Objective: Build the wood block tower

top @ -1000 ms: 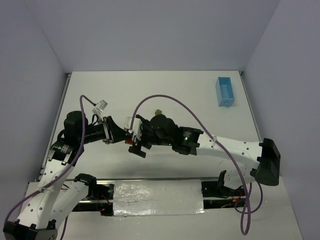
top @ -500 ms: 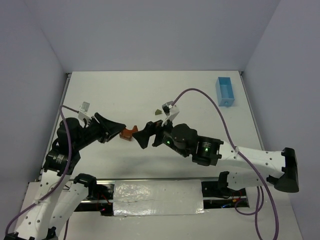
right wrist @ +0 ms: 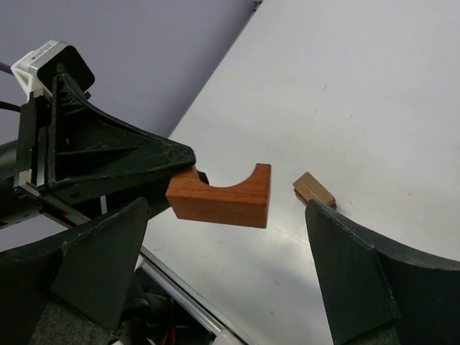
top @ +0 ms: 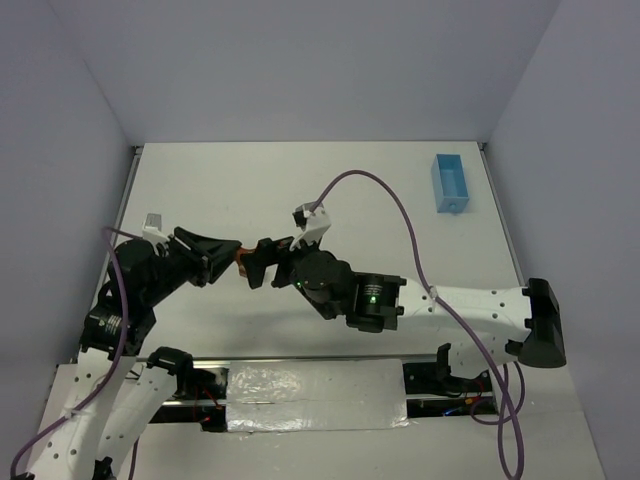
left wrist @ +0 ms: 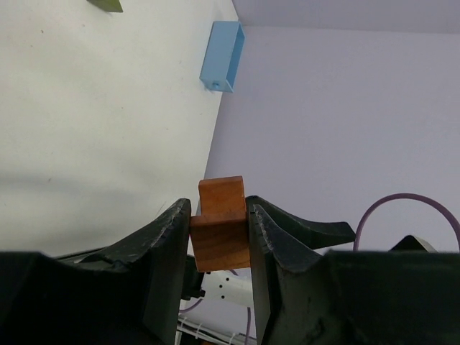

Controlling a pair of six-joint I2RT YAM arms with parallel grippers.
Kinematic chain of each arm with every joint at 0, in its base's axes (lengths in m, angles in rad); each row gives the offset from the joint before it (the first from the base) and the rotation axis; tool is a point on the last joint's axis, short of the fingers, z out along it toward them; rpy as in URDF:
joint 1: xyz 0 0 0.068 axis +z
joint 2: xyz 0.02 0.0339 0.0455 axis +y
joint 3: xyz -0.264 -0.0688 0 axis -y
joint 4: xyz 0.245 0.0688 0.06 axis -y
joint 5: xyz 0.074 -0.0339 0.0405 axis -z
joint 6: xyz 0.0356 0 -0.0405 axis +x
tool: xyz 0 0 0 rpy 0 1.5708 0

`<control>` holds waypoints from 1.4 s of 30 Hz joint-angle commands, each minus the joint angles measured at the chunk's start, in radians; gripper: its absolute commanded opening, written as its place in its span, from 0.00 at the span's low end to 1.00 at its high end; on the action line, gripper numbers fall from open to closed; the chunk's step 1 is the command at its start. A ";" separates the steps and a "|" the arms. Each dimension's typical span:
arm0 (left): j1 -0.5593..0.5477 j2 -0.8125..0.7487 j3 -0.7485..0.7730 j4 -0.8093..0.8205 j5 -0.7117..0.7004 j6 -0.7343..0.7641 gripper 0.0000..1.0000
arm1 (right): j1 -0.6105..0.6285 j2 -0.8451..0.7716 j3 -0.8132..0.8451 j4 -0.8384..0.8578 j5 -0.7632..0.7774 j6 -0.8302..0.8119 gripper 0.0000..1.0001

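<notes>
My left gripper point(left wrist: 218, 210) is shut on one end of an orange-brown arch-shaped wood block point(left wrist: 221, 231) and holds it in the air above the table. In the top view the left gripper point(top: 228, 256) points right, and the block point(top: 241, 262) shows just past its tips. My right gripper point(top: 256, 263) faces it, open and empty. In the right wrist view the block point(right wrist: 223, 195) hangs ahead of the wide-open right gripper point(right wrist: 230, 266), which does not touch it. A small tan wood block point(right wrist: 314, 190) lies on the table beyond. No tower is in view.
The light-blue tray point(top: 450, 183) stands at the far right of the table and also shows in the left wrist view point(left wrist: 223, 55). A small olive piece point(left wrist: 106, 4) lies on the table far ahead of the left gripper. Purple cables loop over both arms.
The left gripper has drawn back to the left with the block in it. The right gripper has followed it leftward, staying open and facing the block.
</notes>
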 commanded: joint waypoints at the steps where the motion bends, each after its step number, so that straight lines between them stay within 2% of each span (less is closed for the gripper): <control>1: -0.004 -0.001 0.046 0.013 -0.019 -0.042 0.00 | 0.022 0.037 0.090 0.071 0.032 -0.086 0.96; 7: -0.004 -0.007 0.043 0.024 -0.015 -0.059 0.00 | 0.021 0.120 0.169 0.000 0.042 -0.086 0.96; 16: -0.004 -0.004 0.073 0.006 -0.046 -0.051 0.00 | 0.024 0.162 0.190 -0.080 0.097 -0.020 0.86; 20: -0.004 -0.004 0.066 0.019 -0.048 -0.056 0.00 | 0.024 0.168 0.187 -0.118 0.117 0.033 0.91; 23: -0.004 0.003 0.066 0.029 -0.037 -0.051 0.00 | 0.022 0.160 0.158 -0.070 0.096 0.023 0.89; 25: -0.004 0.008 0.067 0.030 -0.034 -0.050 0.00 | 0.022 0.154 0.149 -0.038 0.094 0.015 0.78; 29: -0.004 0.003 0.069 0.027 -0.046 -0.047 0.00 | 0.022 0.157 0.158 -0.018 0.110 -0.008 0.68; 35: -0.004 0.008 0.049 0.056 -0.031 -0.042 0.00 | 0.004 0.191 0.186 0.012 0.064 -0.003 0.46; 37: -0.004 0.011 0.044 0.072 -0.022 -0.031 0.00 | 0.001 0.189 0.178 0.029 0.059 0.004 0.33; 38: -0.004 0.013 0.041 0.075 -0.020 -0.028 0.01 | 0.001 0.186 0.174 0.034 0.061 0.007 0.31; 40: -0.004 0.010 0.038 0.085 -0.019 -0.016 0.09 | -0.001 0.173 0.155 0.045 0.064 0.010 0.24; 41: -0.004 0.007 0.035 0.098 -0.022 -0.005 0.20 | -0.002 0.166 0.151 0.045 0.064 0.015 0.16; 42: -0.004 0.004 0.034 0.102 -0.022 0.002 0.28 | -0.005 0.159 0.147 0.039 0.055 0.018 0.16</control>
